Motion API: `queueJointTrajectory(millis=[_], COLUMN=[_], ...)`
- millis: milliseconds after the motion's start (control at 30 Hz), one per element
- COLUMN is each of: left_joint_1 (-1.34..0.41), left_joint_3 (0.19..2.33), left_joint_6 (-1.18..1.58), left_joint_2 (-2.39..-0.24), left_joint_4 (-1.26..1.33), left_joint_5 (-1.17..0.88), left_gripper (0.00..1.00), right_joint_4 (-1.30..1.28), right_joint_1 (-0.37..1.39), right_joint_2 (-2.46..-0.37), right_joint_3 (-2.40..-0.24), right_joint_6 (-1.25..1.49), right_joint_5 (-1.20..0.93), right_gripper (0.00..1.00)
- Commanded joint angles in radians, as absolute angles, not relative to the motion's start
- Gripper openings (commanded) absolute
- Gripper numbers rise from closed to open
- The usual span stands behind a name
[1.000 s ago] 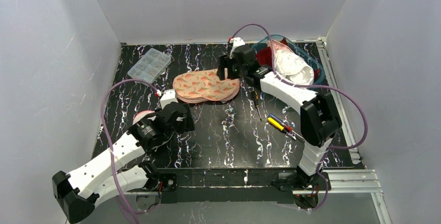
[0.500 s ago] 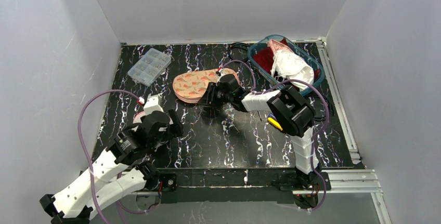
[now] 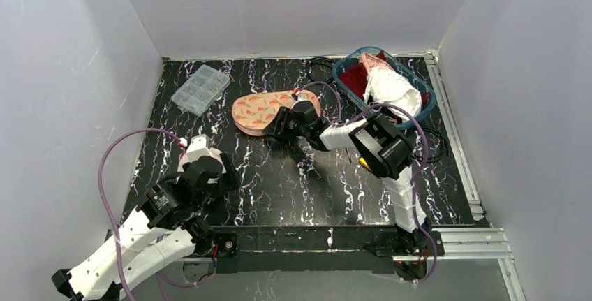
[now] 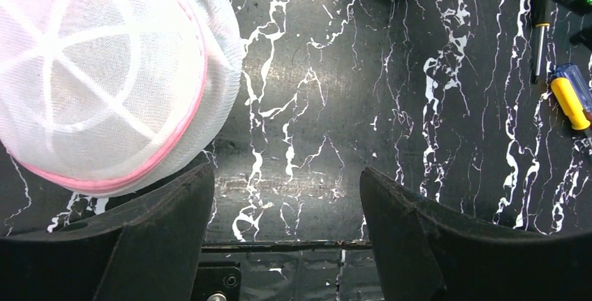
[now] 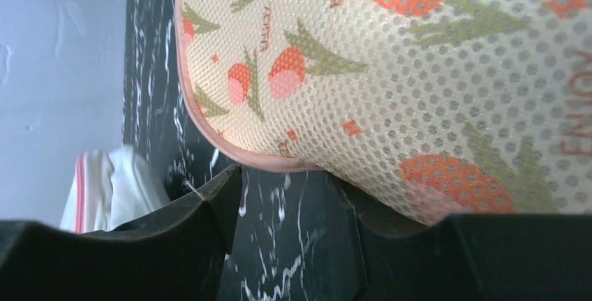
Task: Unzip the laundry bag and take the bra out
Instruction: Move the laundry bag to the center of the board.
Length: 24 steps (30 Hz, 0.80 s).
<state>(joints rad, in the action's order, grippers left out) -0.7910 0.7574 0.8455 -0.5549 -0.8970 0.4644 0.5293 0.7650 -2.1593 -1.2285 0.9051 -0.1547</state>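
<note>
Right tool (image 5: 286, 210) half open at near edge of strawberry-print mesh laundry bag (image 5: 419, 70); left tool (image 4: 286, 182) wide (both empty). Unzip, bra removal both pending.

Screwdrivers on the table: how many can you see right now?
3. A slim dark screwdriver, a yellow-handled screwdriver and a blue-handled screwdriver lie near the right edge of the left wrist view. More may hide under the right arm.

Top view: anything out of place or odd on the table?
Yes: tools unrelated to laundry lie loose. A yellow-handled screwdriver and a thin black screwdriver sit on the table beside the right arm, and a clear parts box sits far left. Nothing looks spilled or damaged.
</note>
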Motion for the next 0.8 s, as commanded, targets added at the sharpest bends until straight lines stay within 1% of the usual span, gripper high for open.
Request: queueJointTrajectory(millis=[0, 133, 300, 433, 533, 633, 767], left_joint_1=[-0.785, -0.785, -0.785, -0.785, -0.785, -0.785, -0.785], left_joint_3=[0.782, 0.829, 0.848, 0.848, 0.851, 0.844, 0.822], left_joint_6=[0.853, 0.853, 0.863, 0.920, 0.964, 1.001, 1.032], left_joint_2=[-0.529, -0.501, -0.485, -0.517, -0.551, -0.561, -0.499], left_joint_4=[-0.976, -1.059, -1.093, -1.123, -1.138, -1.141, -1.130], left_joint_5=[0.520, 0.554, 0.584, 0.624, 0.650, 0.650, 0.642], left_gripper=[0.74, 0.74, 0.75, 0.78, 0.80, 0.81, 0.81], right_joint_4=[0.508, 0.455, 0.441, 0.449, 0.423, 0.313, 0.115], right_joint_1=[0.732, 0.703, 0.674, 0.675, 0.684, 0.739, 0.873], right_joint_2=[-2.270, -2.335, -2.361, -2.281, -2.176, -2.046, -1.943], right_joint_3=[-1.333, -1.436, -1.489, -1.461, -1.416, -1.394, -1.398], right_joint_6=[0.920, 0.904, 0.884, 0.879, 0.867, 0.775, 0.616], right_joint_5=[-0.082, -0.078, -0.118, -0.209, -0.244, -0.245, -0.193], right_gripper=[0.56, 0.58, 0.64, 0.77, 0.83, 0.86, 0.85])
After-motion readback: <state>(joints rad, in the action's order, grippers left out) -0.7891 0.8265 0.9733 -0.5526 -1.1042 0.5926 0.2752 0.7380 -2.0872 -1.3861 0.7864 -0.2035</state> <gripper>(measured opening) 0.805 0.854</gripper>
